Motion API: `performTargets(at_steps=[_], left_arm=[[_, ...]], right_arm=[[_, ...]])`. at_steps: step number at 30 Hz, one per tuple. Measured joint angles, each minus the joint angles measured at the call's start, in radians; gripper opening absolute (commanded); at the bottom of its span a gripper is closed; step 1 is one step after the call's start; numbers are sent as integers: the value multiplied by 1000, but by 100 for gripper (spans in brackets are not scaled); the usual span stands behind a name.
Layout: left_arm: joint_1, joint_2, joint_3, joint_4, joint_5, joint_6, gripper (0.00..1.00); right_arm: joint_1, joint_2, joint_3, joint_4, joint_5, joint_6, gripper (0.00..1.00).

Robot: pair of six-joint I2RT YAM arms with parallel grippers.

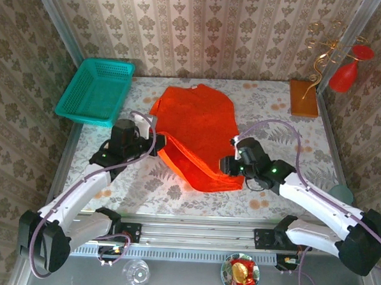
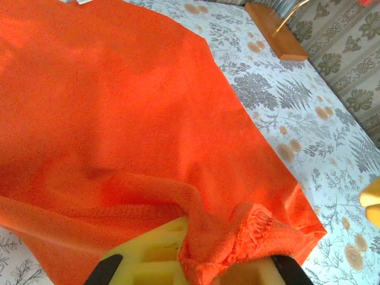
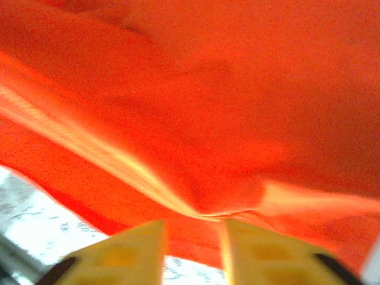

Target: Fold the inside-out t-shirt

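Forward, left arm (image 1: 85, 191), right arm (image 1: 315, 199), flanking t-shirt (image 1: 201, 127)

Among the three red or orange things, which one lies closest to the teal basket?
The orange-red t-shirt, the wrinkled cloth spread mid-table; the flat brown-orange block and the glossy red vase stand at the far right.

The t-shirt (image 1: 198, 127) lies on the table (image 1: 274, 121) between the basket (image 1: 94, 89), left, and the block (image 1: 304, 98), right.

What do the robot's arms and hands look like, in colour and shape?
The left arm and right arm have white links, black joints and a looping pale purple cable each. The left hand and right hand carry blocky yellow fingers with black bases.
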Motion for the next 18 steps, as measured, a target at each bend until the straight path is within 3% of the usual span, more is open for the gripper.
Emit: performTargets(at_steps=[3,8,13,18], left_arm=[[-4,6,29,-29,31,23,0],[-5,6,63,-87,78,73,0],[-5,-4,68,-128,105,98,0],[-5,-14,68,-148,122,109,0]], right_arm=[[130,61,37,63,29,5,5],[268,280,124,153,98,-26,0],[306,498,206,225,191,-66,0],[283,655,270,317,271,-64,0]])
